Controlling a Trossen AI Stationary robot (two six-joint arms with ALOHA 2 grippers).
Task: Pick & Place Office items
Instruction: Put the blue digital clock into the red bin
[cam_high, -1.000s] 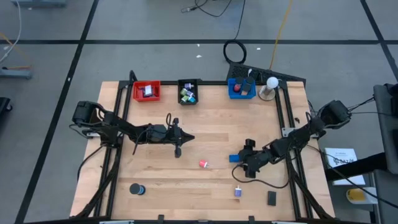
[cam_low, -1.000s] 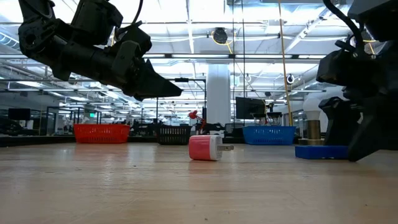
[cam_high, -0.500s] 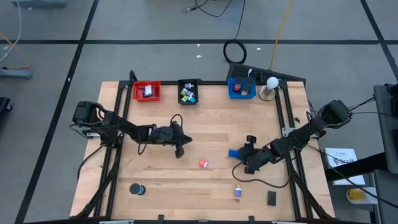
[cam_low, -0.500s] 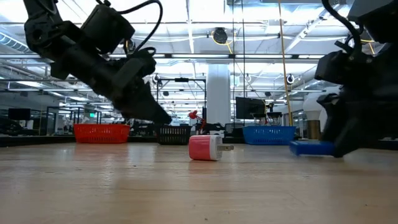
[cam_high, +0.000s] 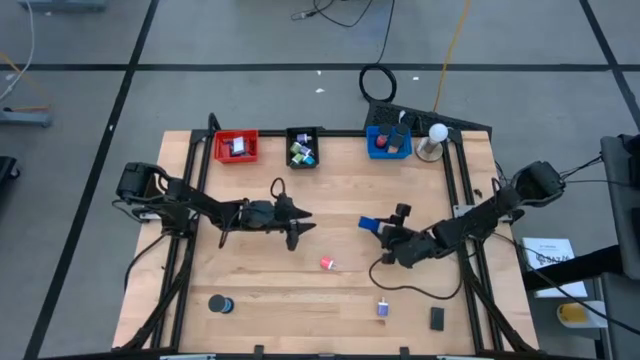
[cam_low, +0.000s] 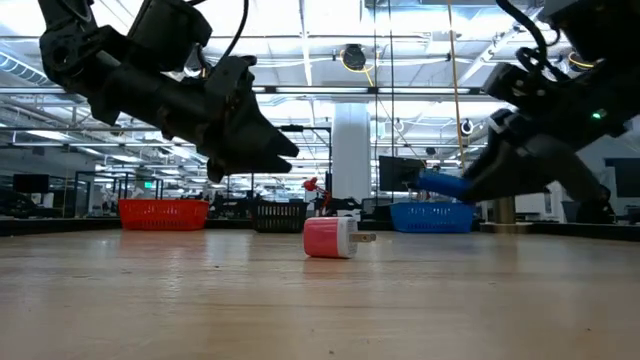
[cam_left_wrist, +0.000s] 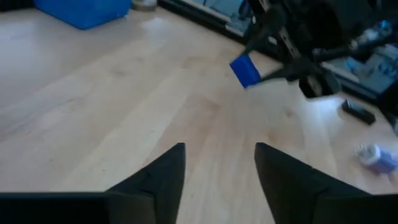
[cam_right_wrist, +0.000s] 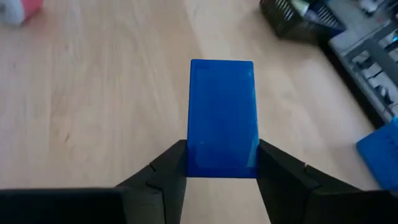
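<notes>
— Which step was in hand?

— The carry. The right claw (cam_right_wrist: 222, 171) had its fingers closed on a flat blue block (cam_right_wrist: 222, 118), gripped by one end, and in the low view the block (cam_low: 443, 184) hung clear of the tabletop (cam_high: 340, 205). From above it sat near the middle, right of centre, well short of the three trays along the far edge.

— And the left claw?

— The left claw (cam_left_wrist: 219, 174) was part open with nothing between its fingers. It hovered left of centre, above the wood, and the red piece (cam_high: 327, 263) lay just to the front right of it on the tabletop.

— What did the next move call for?

— My judgement: the right arm needed to bring the block to the left claw and hand it over. The red tray (cam_high: 235, 147) and the black tray (cam_high: 302, 148) already held things. The white lamp (cam_high: 436, 133) stood just beside the blue tray.

— Anything left after that?

— Plenty. The red piece, a round black and blue thing (cam_high: 219, 304) near the front left, a small purple item (cam_high: 383, 308) and a black block (cam_high: 437, 318) at the front right were all on the tabletop. The left claw looked best placed for the red piece: lower, straddle it, close.
</notes>
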